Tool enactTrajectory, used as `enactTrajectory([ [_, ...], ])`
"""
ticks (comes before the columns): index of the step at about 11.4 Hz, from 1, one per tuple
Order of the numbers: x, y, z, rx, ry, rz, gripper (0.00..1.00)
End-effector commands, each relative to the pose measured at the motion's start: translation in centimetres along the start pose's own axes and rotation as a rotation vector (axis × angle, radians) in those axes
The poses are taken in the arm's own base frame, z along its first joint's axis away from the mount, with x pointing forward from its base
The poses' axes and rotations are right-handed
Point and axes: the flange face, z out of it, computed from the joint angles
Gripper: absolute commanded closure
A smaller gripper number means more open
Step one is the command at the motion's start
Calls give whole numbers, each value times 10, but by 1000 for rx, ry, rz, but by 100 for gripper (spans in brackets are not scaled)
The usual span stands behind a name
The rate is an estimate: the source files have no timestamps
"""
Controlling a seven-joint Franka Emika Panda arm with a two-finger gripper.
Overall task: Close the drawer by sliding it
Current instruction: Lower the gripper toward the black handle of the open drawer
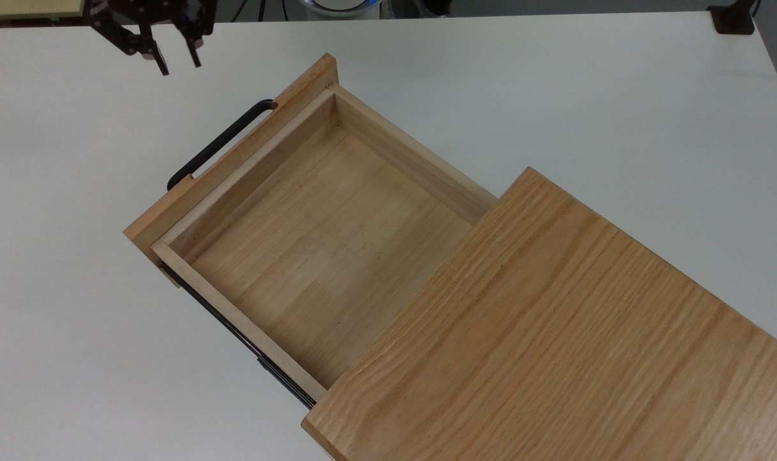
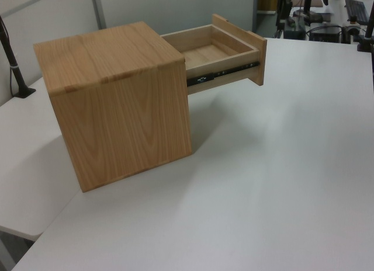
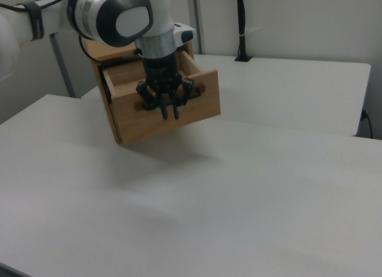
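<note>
The drawer is a shallow light-wood tray pulled far out of its cabinet, and nothing lies in it. Its thick front panel carries a black U-shaped handle, and a black rail runs along its side. My gripper hangs open over the table at the top view's upper left, apart from the handle, with nothing between its fingers. In the right view my gripper points down in front of the drawer's front panel. The left view shows the drawer sticking out of the cabinet.
The oak-grain cabinet top covers the top view's lower right. The white table spreads wide around the cabinet. A black post base stands at the far right corner. My white arm reaches in from the right view's upper left.
</note>
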Motion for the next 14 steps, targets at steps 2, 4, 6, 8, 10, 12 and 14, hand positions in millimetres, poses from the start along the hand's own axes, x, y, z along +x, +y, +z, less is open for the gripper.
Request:
enactTrajectory([
  [2,26,18,25,20,22,-264,100],
  [4,45,13,31,11,25,-349,100],
  [6,62,1,31,2,34,-389,100],
  [8,75,-11,29,-15,71,-409,100],
  [10,90,-20,39,-14,100,-416,100],
  [12,101,-24,53,-19,110,-417,100],
  [14,111,-28,58,15,181,-342,100],
])
